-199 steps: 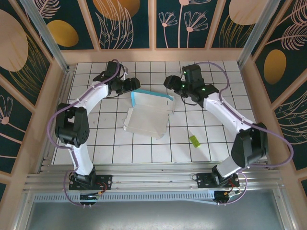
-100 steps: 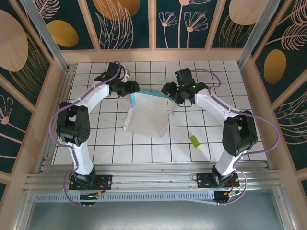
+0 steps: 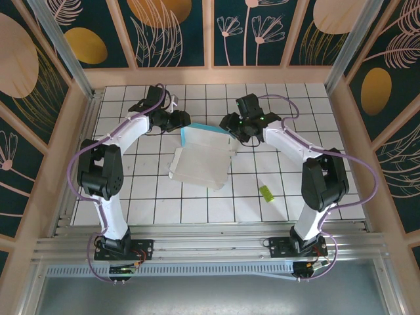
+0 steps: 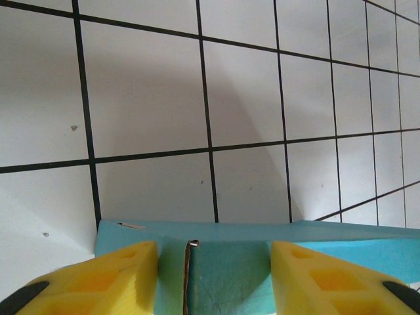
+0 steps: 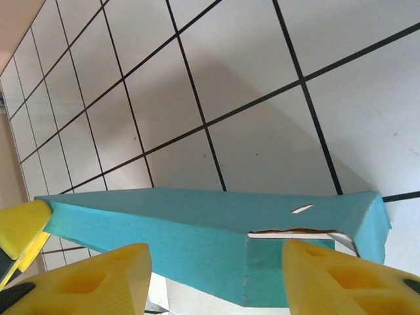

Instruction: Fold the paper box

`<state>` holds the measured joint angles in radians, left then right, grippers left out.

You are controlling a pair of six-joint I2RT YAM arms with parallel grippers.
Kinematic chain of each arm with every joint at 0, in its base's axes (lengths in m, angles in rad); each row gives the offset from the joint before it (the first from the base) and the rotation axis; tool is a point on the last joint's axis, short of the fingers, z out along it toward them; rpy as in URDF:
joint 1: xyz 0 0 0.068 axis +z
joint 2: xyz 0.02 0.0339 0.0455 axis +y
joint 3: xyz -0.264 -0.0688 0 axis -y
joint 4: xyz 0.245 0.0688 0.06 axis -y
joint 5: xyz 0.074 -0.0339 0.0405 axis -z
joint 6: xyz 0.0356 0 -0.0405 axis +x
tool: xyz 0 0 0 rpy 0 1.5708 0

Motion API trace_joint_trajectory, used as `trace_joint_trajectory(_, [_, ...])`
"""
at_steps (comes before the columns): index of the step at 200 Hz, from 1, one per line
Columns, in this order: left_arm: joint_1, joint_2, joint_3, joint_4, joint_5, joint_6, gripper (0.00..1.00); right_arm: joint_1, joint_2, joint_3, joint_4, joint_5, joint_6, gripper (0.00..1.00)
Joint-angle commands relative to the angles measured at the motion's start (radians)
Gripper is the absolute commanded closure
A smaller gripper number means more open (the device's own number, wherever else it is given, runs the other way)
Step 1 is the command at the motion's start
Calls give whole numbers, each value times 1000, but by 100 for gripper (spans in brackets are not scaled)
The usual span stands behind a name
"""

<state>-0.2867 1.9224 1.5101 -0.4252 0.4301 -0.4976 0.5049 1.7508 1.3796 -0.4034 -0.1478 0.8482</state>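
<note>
At the near edge of the white tiled counter (image 3: 131,197) the two arms rise from their bases and reach away, bending in toward each other. A small lime-green strip (image 3: 266,191) lies alone on the tiles in front of the right arm, well apart from everything else. Beyond it, about the middle of the counter, sits the paper box (image 3: 200,164), white face up, a shallow flapped sheet lying slightly askew to the grid. Its far side is a turquoise flap (image 3: 187,136) that stands up from the counter. The left pincer (image 3: 186,121) is at the left end of that flap and the right pincer (image 3: 226,123) is at the right end, the two facing each other across it. In the left wrist view, the left pincer (image 4: 213,262) stands about half wide, its yellow fingers (image 4: 111,279) well apart, with the flap's turquoise face (image 4: 341,243) and an upright crease showing in the gap. Whether the fingers touch the card cannot be told. In the right wrist view, the right pincer (image 5: 215,262) is also about half wide. The flap (image 5: 164,223) runs across between its fingers (image 5: 328,275), raised off the tiles, with a torn-looking slit near its right corner, and contact is again unclear. Farther off lie bare tiles, then the patterned wall (image 3: 210,33) at the back.
</note>
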Motion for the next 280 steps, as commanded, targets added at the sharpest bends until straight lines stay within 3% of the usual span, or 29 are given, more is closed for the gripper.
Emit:
trace_joint_trajectory(1, [-2,-10,-25,-15,39,-1,53,25,42,19,-12,43,9,47])
trace_joint_trajectory(42, [-2,-13,-44,-9,46,-6,52,53,63,21,-5,126,-10,63])
trace_joint_trajectory(63, [-1,-24,-60,2,46,-13,52,57,58,6,9,149,-6,66])
trace_joint_trajectory(81, [-2,-32,-66,5,44,-15,52,57,58,1,11,152,-3,66])
trace_joint_trajectory(117, [-1,-36,-70,4,41,-15,52,57,50,7,-7,155,0,57])
trace_joint_trajectory(163, [0,-38,-79,5,42,-15,51,57,-3,-6,-12,191,11,56])
trace_joint_trajectory(210, [-2,-47,-85,7,43,-21,51,57,7,-5,3,187,10,63])
trace_joint_trajectory(280, [-1,-51,-101,-1,12,-21,51,57,-71,-37,-46,225,-8,52])
